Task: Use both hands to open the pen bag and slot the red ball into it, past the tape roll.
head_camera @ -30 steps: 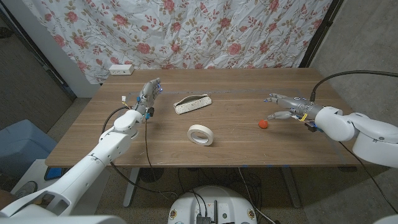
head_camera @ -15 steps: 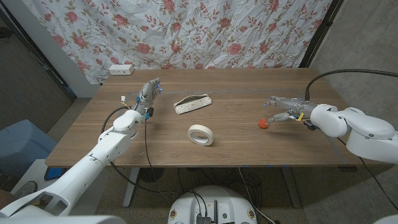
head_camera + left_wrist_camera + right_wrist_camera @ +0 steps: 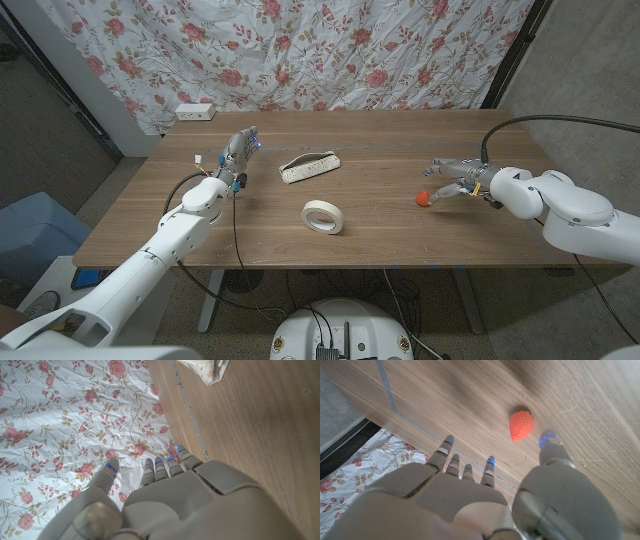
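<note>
A cream pen bag lies open on the wooden table, back of centre; a corner of the pen bag shows in the left wrist view. The white tape roll lies flat in front of it. A small red, strawberry-like ball sits to the right. My right hand hovers just beside and behind it, open with fingers spread. In the right wrist view the red ball lies between thumb and fingers, untouched by my right hand. My left hand stands left of the bag, fingers extended, holding nothing; the left hand is apart from the bag.
A white power strip lies at the table's back left corner. A floral curtain hangs behind the table. A blue container stands on the floor at the left.
My right hand has shifted left and closer to the red ball, with the forearm swinging in. The left hand, bag and tape roll have not moved.
</note>
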Controlling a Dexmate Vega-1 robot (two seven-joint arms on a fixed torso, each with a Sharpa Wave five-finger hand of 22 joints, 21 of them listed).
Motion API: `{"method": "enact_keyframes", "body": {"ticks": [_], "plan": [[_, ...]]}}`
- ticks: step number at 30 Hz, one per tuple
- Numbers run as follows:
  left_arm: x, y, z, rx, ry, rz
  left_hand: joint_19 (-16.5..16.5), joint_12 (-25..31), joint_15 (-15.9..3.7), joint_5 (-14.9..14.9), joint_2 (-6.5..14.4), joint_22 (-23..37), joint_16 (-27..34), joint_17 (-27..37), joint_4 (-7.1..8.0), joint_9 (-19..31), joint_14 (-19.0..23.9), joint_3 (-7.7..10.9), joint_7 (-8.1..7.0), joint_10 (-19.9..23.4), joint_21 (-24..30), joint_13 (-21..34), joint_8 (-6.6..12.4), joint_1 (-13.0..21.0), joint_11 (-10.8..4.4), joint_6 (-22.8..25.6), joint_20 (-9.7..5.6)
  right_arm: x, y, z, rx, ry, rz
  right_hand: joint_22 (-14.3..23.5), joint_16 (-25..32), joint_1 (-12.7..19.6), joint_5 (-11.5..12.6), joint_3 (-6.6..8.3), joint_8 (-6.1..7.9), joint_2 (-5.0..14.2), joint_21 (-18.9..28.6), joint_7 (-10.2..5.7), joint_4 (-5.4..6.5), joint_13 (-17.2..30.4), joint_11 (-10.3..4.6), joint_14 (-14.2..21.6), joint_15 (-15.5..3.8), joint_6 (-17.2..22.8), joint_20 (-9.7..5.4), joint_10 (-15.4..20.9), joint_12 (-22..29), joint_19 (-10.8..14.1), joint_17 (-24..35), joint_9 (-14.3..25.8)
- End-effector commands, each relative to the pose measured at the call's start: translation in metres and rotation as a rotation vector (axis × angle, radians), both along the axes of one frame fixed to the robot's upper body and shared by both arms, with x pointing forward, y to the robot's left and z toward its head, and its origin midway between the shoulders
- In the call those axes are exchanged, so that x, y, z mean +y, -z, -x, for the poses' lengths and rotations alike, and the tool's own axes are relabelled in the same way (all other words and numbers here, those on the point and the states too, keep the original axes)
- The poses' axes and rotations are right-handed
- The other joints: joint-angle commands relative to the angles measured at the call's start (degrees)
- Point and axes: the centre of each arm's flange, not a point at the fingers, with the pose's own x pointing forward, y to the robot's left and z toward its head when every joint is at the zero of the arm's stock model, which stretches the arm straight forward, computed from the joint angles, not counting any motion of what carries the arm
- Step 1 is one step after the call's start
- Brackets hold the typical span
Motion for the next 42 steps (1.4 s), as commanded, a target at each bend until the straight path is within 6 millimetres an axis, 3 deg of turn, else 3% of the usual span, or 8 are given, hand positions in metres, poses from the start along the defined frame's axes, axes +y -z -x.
{"method": "enact_keyframes", "body": {"ticks": [1,26,35,42], "plan": [[0.001,0.003,0.001,0.012,-0.002,0.001,0.18,0.06,-0.11,0.24,3.74,0.12,0.09,0.19,0.10,0.26,0.54,0.51,-0.11,0.18,0.32,0.19,0.37,-0.54,-0.03,0.43,0.34,0.001,0.008,-0.012,0.020,0.008,0.024,0.11,0.17,1.32,-0.10,0.68,0.81,0.06,0.26,-0.48,0.15,0.25,-0.25,0.35,0.18,1.20,-0.09,0.43,0.28,0.73,0.16,0.22],[0.004,0.014,0.006,0.031,-0.011,0.008,0.16,0.00,-0.13,0.21,3.84,0.13,0.06,0.19,0.08,0.28,0.49,0.66,-0.10,0.22,0.24,0.19,0.33,-0.57,0.16,0.55,0.24,0.004,0.022,-0.029,0.060,0.017,0.042,0.13,0.28,3.35,-0.47,1.05,1.83,-0.16,-0.08,-0.75,0.50,0.27,0.06,0.70,-0.04,2.18,-0.90,0.47,0.12,0.90,0.19,0.54],[0.002,0.018,0.004,0.046,-0.009,0.009,0.16,0.01,-0.08,0.17,3.92,0.14,0.05,0.17,-0.01,0.28,0.45,0.61,-0.14,0.28,0.22,0.20,0.32,-0.50,0.23,0.61,0.26,0.006,0.023,-0.033,0.038,0.002,0.023,0.15,0.71,3.65,-0.91,0.85,3.45,-0.20,0.00,-1.41,1.03,0.26,-0.34,1.58,-1.35,4.82,-1.89,1.73,0.42,1.81,0.40,0.82],[0.001,0.018,0.001,0.051,0.002,0.003,0.17,0.01,-0.02,0.16,3.98,0.14,0.06,0.19,0.00,0.29,0.42,0.59,-0.18,0.34,0.22,0.20,0.32,-0.50,0.25,0.64,0.32,0.007,0.024,-0.033,0.010,-0.014,0.019,0.16,1.25,4.79,-1.22,0.85,5.74,-0.13,0.13,-1.98,1.02,0.23,-0.84,3.19,-2.45,8.75,-2.42,3.25,0.64,3.21,0.41,1.11]]}}
